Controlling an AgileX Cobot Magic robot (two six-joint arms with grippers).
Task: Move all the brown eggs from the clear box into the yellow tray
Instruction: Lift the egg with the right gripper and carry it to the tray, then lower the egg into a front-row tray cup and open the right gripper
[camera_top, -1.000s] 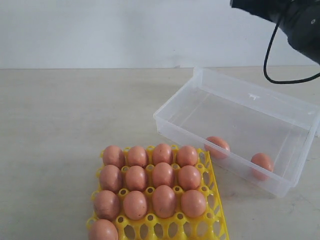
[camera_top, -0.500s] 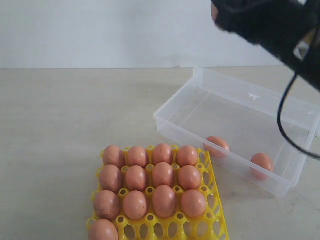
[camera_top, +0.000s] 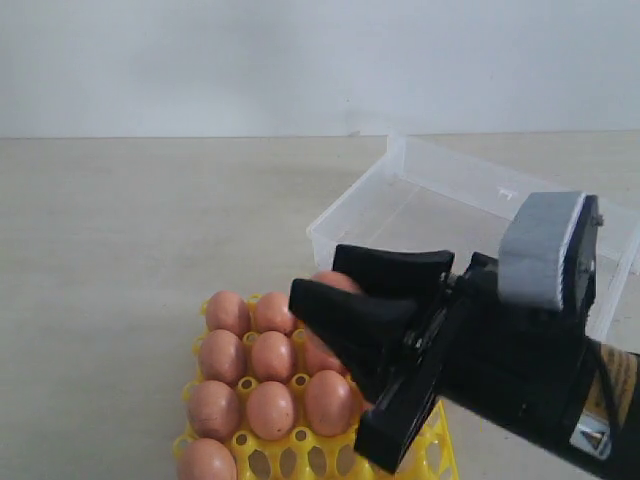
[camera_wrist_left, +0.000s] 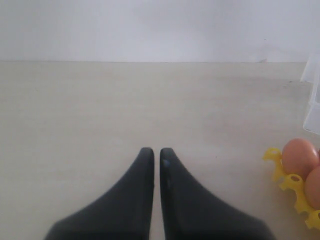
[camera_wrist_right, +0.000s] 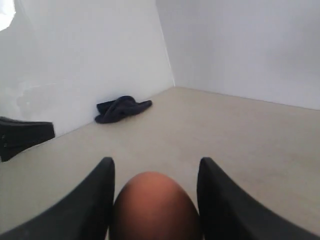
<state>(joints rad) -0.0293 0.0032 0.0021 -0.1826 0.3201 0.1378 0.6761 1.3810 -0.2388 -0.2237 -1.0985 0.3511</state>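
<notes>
Several brown eggs (camera_top: 270, 408) fill cups of the yellow tray (camera_top: 290, 447) at the front. My right gripper (camera_top: 322, 278) hangs over the tray's right side, shut on one brown egg (camera_top: 335, 282). In the right wrist view that egg (camera_wrist_right: 155, 207) sits between the two black fingers (camera_wrist_right: 95, 200). The clear box (camera_top: 450, 175) stands behind, and the arm hides most of its inside. My left gripper (camera_wrist_left: 153, 151) is shut and holds nothing, over bare table, with the tray's edge (camera_wrist_left: 280, 167) and an egg (camera_wrist_left: 299, 156) off to one side.
The right arm's bulk (camera_top: 520, 360) covers the tray's right part and the box's near wall. A dark cloth (camera_wrist_right: 122, 107) lies by the white wall, with a black object (camera_wrist_right: 25, 135) near it. Beige table (camera_top: 150, 220) spreads left of the tray.
The right arm has swung down from the upper right to above the tray, carrying an egg. It now hides the two eggs seen in the box before.
</notes>
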